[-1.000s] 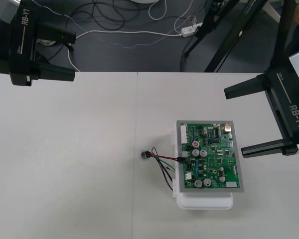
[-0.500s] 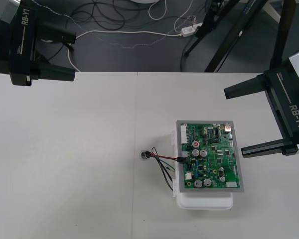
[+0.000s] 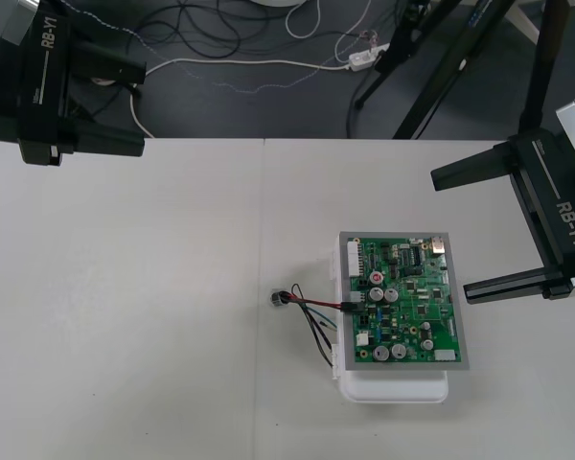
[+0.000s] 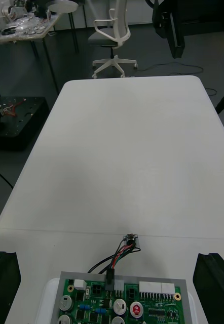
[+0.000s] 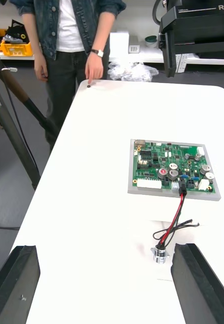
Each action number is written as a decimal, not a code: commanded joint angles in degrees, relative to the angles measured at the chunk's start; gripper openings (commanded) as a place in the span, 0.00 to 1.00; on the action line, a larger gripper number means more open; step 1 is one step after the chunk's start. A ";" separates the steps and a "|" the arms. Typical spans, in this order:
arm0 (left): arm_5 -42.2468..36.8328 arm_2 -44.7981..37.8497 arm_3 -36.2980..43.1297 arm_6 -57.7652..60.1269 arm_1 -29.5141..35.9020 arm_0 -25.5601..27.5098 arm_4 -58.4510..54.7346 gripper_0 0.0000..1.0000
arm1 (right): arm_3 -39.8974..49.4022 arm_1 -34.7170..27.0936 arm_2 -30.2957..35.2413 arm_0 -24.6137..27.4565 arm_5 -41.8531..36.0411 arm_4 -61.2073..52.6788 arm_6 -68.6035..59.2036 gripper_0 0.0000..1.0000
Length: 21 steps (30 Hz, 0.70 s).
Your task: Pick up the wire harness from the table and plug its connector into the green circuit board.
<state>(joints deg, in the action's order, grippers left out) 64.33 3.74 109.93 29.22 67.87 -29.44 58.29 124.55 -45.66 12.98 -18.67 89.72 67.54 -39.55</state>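
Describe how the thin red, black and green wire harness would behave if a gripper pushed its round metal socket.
The wire harness would probably bend limply: its wires lie in loose curves. The round metal socket looks apt to slide. The small black plug seems seated in the green circuit board, likely anchoring that end.

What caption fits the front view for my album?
Wire harness plugged into the green circuit board; left gripper and right gripper open at the sides.
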 commanded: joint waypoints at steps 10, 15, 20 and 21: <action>1.15 0.48 0.99 3.56 -0.55 -2.29 -0.28 0.76 | 1.22 -1.98 1.70 0.57 0.28 0.31 2.90 1.00; 1.15 0.48 0.99 3.56 -0.55 -2.29 -0.28 0.76 | 1.22 -1.98 1.70 0.57 0.28 0.31 2.90 1.00; 1.15 0.48 0.99 3.56 -0.55 -2.29 -0.28 0.76 | 1.22 -1.98 1.70 0.57 0.28 0.31 2.90 1.00; 1.15 0.48 0.99 3.56 -0.55 -2.29 -0.28 0.76 | 1.22 -1.98 1.70 0.57 0.28 0.31 2.90 1.00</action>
<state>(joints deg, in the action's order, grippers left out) 64.33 3.74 109.93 29.22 67.87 -29.44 58.29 124.55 -45.66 12.98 -18.67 89.72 67.54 -39.55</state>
